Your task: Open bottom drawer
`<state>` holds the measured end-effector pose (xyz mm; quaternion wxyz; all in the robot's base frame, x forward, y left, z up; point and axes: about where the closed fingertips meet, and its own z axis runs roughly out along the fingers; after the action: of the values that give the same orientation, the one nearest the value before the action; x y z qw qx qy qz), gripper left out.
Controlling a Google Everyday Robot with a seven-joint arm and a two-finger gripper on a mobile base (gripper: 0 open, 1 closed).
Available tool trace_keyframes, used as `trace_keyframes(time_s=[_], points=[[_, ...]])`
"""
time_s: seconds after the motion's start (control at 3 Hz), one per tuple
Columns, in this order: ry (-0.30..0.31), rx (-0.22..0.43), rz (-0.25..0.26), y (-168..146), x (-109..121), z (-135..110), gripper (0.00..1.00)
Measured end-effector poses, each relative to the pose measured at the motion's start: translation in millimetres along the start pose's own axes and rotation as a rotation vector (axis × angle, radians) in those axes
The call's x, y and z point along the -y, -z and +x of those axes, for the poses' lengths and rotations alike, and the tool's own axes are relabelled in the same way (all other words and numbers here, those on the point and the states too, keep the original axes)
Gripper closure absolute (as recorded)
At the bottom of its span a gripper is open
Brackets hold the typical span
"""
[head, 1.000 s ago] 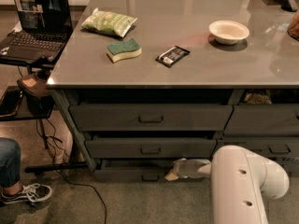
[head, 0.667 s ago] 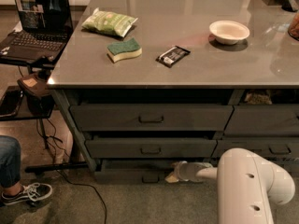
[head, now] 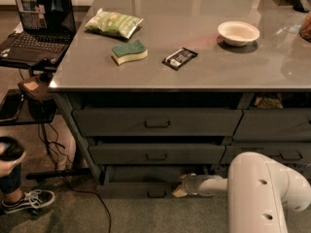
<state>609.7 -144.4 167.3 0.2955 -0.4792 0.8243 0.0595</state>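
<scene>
Gripper low in the lower middle of the frame, at the end of the white arm that reaches in from the lower right; we see it right at the right-hand part of the bottom drawer, just right of that drawer's small loop handle. Whether the gripper is open or closed we cannot tell. The bottom drawer is the slim lowest front of the left stack, near the floor, and it stands slightly forward of the two taller drawers above (a strip of its tray shows behind the front). On the worktop above lie a green bag, a sponge, a dark packet and a pale bowl. A laptop sits at the upper left.
</scene>
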Motion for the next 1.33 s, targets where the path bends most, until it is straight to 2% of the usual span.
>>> trace_keyframes(time_s=[0.33, 0.67, 1.0, 1.33], points=[[0.0, 0.0, 0.0, 0, 0, 0, 1.0], [0.006, -0.005, 0.017, 7, -15, 17, 1.0], [0.007, -0.01, 0.021, 13, -16, 19, 1.0], [0.0, -0.007, 0.029, 17, -27, 22, 1.0]])
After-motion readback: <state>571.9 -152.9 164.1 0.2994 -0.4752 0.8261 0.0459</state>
